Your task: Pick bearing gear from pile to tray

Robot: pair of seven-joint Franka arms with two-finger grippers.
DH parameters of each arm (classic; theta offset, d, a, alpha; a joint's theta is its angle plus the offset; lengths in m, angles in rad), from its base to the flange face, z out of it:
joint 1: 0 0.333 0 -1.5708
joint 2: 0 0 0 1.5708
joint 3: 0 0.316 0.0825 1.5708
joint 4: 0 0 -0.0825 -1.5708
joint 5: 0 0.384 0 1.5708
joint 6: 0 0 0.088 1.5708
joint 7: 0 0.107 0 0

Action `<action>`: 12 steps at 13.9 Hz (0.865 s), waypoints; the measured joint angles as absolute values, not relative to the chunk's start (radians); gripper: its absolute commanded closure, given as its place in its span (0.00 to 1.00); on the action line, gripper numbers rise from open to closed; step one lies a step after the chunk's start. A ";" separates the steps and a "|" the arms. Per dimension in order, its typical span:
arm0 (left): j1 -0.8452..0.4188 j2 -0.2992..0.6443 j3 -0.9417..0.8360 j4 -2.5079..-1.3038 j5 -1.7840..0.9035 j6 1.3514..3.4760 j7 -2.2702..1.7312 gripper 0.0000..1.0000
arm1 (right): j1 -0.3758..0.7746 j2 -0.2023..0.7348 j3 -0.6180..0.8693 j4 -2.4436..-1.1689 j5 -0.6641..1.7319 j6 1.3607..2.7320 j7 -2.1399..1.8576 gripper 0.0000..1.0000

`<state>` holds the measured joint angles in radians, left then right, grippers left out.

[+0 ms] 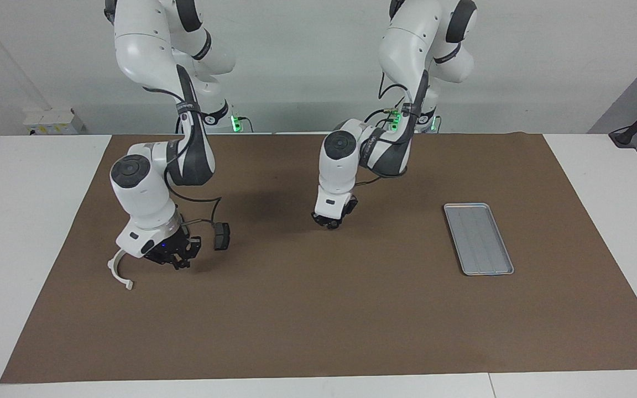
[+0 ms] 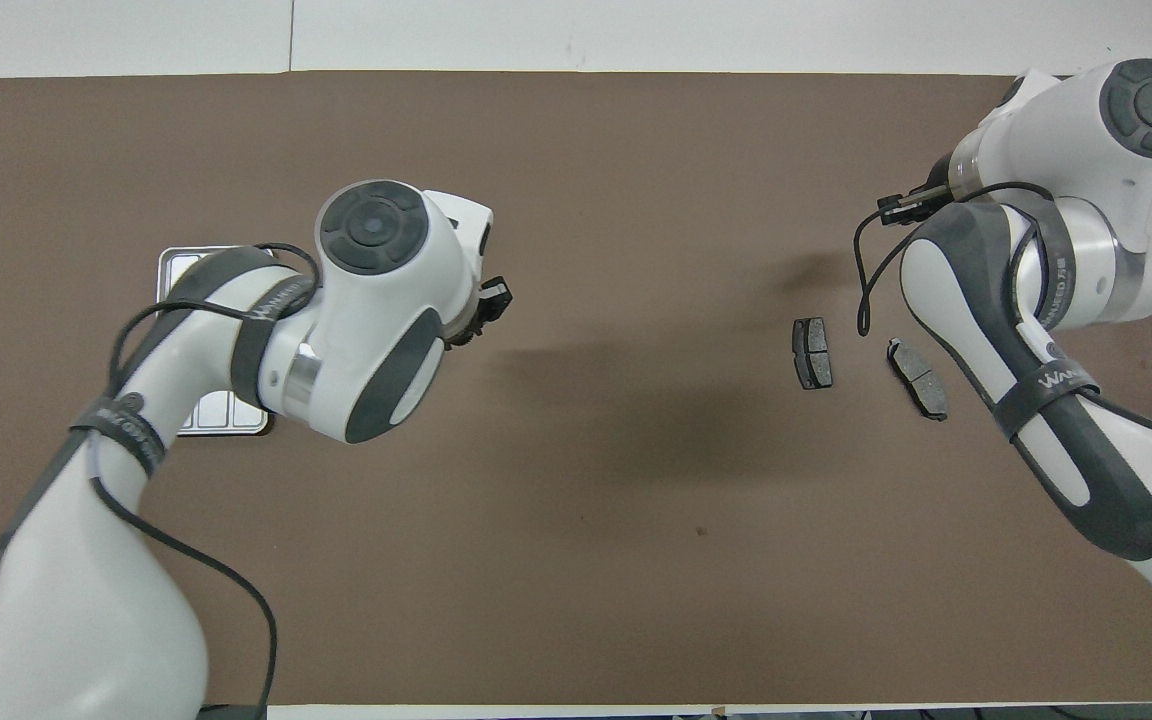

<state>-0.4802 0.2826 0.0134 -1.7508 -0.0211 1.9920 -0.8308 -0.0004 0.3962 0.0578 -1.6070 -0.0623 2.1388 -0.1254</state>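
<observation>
The silver tray (image 1: 479, 237) lies toward the left arm's end of the table; in the overhead view the left arm covers most of it and only its rim (image 2: 174, 262) shows. My left gripper (image 1: 332, 223) hangs over the bare mat mid-table, shut on a small black round piece; it also shows in the overhead view (image 2: 491, 300). My right gripper (image 1: 173, 260) is raised over the mat beside the white half-ring bracket (image 1: 116, 272). Two dark brake pads (image 2: 812, 352) (image 2: 918, 378) lie by the right arm. One pad (image 1: 222, 236) shows in the facing view.
A brown mat (image 1: 318, 320) covers the table, with white table edge at both ends. A loose black cable (image 2: 866, 290) hangs from the right arm's wrist near the pads.
</observation>
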 measured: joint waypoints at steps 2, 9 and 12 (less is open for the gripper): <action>-0.382 0.224 0.015 -1.780 -0.021 1.921 -0.665 0.96 | 0.048 0.396 0.062 -1.537 -0.061 2.052 -0.047 1.00; -0.109 0.183 0.016 -1.964 -0.021 2.062 -0.196 0.94 | 0.427 0.413 0.069 -1.401 -0.067 1.919 0.523 1.00; -0.085 0.154 0.014 -2.032 -0.021 2.099 -0.145 0.94 | 0.555 0.414 0.069 -1.433 -0.066 1.910 0.654 1.00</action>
<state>-0.0852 0.1538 0.0143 -2.0322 -0.0208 2.0988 -0.1454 0.5554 0.4145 0.0689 -1.4334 -0.0664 1.9105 0.6539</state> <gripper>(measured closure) 0.652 0.762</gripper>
